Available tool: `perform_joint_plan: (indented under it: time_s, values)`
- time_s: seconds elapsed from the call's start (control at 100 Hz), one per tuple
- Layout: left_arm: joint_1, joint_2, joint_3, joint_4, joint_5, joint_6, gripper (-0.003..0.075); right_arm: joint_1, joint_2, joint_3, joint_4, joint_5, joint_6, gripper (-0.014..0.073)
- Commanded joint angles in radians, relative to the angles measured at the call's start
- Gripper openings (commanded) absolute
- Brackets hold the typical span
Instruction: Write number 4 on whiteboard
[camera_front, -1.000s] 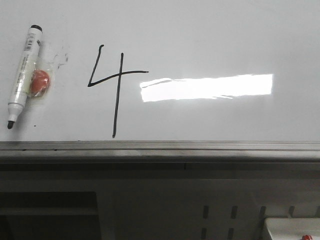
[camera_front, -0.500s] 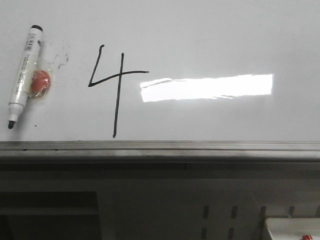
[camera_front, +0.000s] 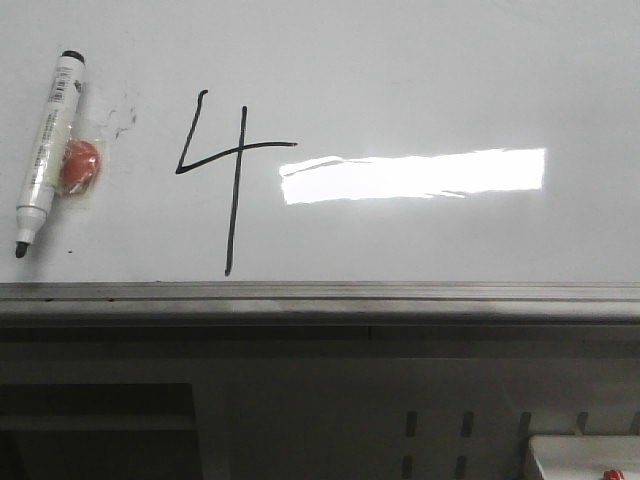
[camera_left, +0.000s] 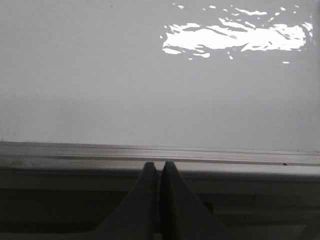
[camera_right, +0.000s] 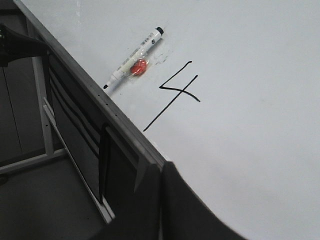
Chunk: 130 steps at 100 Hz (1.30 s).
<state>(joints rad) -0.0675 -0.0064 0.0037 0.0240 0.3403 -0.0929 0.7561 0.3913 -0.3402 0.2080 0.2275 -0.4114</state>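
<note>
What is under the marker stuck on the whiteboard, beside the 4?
An orange round piece in clear wrap sits partly beneath the marker, against the whiteboard, left of the number 4. Where the barrel covers it, nothing can be seen.

An office or lab-like room — a large glossy whiteboard (camera_front: 420, 80) with a grey metal bottom rail (camera_front: 400, 298), a marker pen (camera_front: 46, 150) stuck to it by an orange magnet (camera_front: 80, 165), and below it a dark cabinet (camera_front: 100, 420) — plain, functional furnishing.
</note>
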Motion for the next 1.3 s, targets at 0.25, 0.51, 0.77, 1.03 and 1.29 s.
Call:
perform_joint_plan:
  time_s: [0.25, 0.51, 0.77, 1.03, 1.29]
  values:
    - [0.003, -0.025, 0.034, 0.002, -0.041, 0.003, -0.002, -0.006, 0.001, -0.029, 0.001, -0.077, -0.003, -0.0064]
    - [0.003, -0.025, 0.034, 0.002, -0.041, 0.003, -0.002, -0.006, 0.001, -0.029, 0.001, -0.077, -0.003, -0.0064]
    - [0.003, -0.025, 0.034, 0.002, -0.041, 0.003, -0.002, -0.006, 0.001, -0.029, 0.001, -0.077, -0.003, -0.0064]
    - [0.003, -0.025, 0.034, 0.002, -0.041, 0.003, -0.002, -0.006, -0.008, -0.029, -0.064, -0.071, 0.001, -0.0064]
    - [0.003, -0.025, 0.034, 0.002, -0.041, 0.003, -0.002, -0.217, -0.125, 0.079, -0.076, -0.163, 0.146, -0.0064]
